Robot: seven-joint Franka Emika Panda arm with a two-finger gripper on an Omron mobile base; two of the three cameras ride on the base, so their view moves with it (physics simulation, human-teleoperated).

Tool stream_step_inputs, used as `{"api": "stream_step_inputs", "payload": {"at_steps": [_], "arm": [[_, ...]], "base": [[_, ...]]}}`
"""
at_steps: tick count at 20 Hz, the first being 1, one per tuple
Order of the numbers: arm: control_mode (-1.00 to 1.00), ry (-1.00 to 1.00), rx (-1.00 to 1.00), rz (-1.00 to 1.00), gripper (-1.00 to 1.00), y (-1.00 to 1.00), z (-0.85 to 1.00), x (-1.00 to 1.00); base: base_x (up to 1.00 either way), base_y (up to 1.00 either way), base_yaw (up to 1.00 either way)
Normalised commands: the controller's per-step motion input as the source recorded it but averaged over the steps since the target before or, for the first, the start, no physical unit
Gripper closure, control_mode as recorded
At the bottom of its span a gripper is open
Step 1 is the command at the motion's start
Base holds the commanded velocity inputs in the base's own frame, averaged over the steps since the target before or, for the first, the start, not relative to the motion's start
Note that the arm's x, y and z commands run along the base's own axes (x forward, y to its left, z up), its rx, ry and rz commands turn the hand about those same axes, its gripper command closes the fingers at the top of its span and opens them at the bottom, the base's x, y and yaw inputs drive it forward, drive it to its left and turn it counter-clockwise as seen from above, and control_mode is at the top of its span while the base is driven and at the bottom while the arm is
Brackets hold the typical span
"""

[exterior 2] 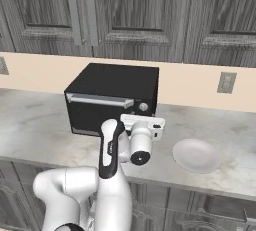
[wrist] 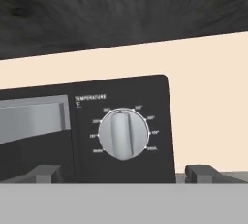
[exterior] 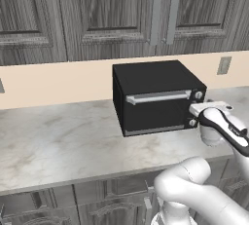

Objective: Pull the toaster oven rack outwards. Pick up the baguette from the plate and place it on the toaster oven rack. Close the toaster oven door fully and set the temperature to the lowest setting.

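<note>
My gripper (wrist: 124,173) stands wide apart, holding nothing, level with the temperature knob (wrist: 123,134) just ahead. The black toaster oven (exterior: 154,97) sits on the marble counter (exterior: 58,141), door (exterior: 155,109) shut; the plate (exterior 2: 196,156) lies bare to its right.

Toaster oven (exterior: 155,97) is rendered black, its door handle (exterior: 158,97) silver. Temperature knob (wrist: 123,134) is shown silver-grey with white dial markings. Plate (exterior 2: 197,155) is seen pale white-grey. Bench (exterior: 58,141) is patterned in beige-veined marble; cabinets (exterior: 97,9) in dark grey woodgrain.
</note>
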Motion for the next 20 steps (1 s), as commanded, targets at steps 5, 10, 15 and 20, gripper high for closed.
{"api": "stream_step_inputs", "payload": {"at_steps": [5,10,15,20], "arm": [[-1.00,0.00,0.03,0.00,-1.00,-0.15,0.18,0.00],[-1.00,0.00,0.00,0.00,-1.00,0.01,0.23,0.07],[-1.00,-0.01,0.00,0.00,-1.00,0.23,-0.02,0.00],[-1.00,0.00,0.00,0.00,-1.00,0.13,-0.04,0.00]], "base": [[0.00,0.00,0.00],[0.00,0.00,0.00],[0.00,0.00,0.00],[0.00,0.00,0.00]]}}
